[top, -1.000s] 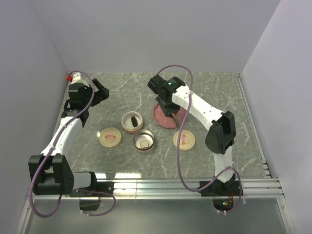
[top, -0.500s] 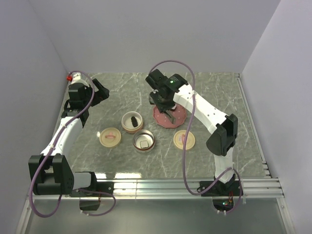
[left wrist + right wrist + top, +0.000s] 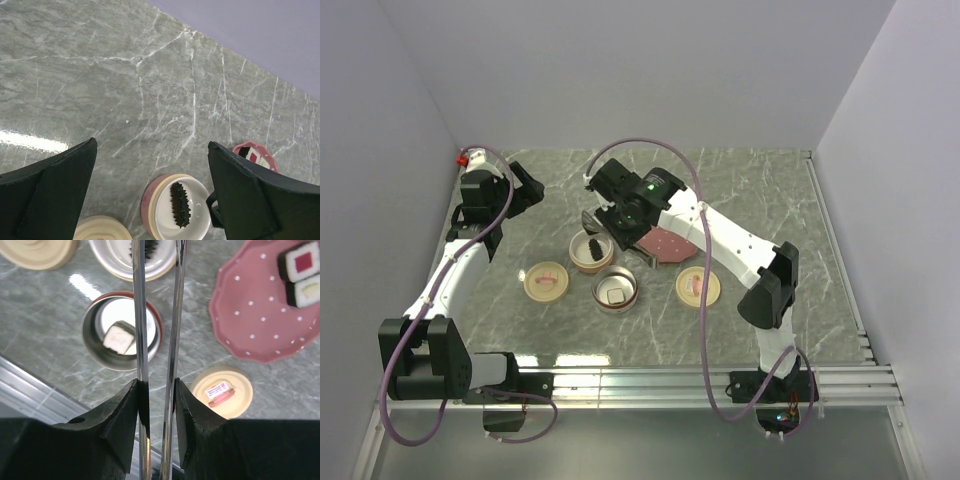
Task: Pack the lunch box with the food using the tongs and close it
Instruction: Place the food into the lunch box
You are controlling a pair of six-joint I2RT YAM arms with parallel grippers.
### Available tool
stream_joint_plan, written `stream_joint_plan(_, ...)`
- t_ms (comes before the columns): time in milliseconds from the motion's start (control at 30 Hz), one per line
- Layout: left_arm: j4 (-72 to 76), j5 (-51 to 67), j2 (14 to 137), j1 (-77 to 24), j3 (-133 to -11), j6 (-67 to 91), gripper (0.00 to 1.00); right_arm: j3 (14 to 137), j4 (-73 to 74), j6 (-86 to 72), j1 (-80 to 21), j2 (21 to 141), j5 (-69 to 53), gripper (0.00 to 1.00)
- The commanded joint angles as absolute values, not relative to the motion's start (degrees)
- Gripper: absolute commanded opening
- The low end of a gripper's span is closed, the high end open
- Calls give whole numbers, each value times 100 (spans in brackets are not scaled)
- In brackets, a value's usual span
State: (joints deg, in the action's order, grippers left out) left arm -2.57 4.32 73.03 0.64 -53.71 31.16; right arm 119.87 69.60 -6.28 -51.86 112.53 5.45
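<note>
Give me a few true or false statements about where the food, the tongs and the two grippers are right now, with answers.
1. The right gripper holds the tongs. True.
2. The left gripper is shut. False: it is open and holds nothing.
3. Food is on the red plate. True: two pieces show there.
4. The steel pot is empty. False: one piece lies in it.
5. A dark piece lies in the white bowl. True.
</note>
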Motion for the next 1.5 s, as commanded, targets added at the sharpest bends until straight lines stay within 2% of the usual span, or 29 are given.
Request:
stream_joint_plan(0,-35,536,7233,35,-5511,3190,99,12278,6724,-501,-5282,11171,396,17)
stream_joint_plan(400,-35,501,7181,44,-5476,3173,99,11725,6495,-413,-5511,11329,273,17)
stream_joint_plan(833,-70,431,7198,35,-5511,3164,100,11751,6565,-325,-5572,11584,352,18)
stream_joint_plan(933,-88,413,7207,44,-5511,3164,100,11769,6592,-316,-5590,11646,352,22)
stream_joint_plan(1100,-79,404,7190,35,-5511,3164,99,11654,6592,-334,-5607,11619,457,35)
stream_joint_plan(1467,-62,422,7190,44,-5493,3173,99,11698,6548,-360,-5607,11628,518,46)
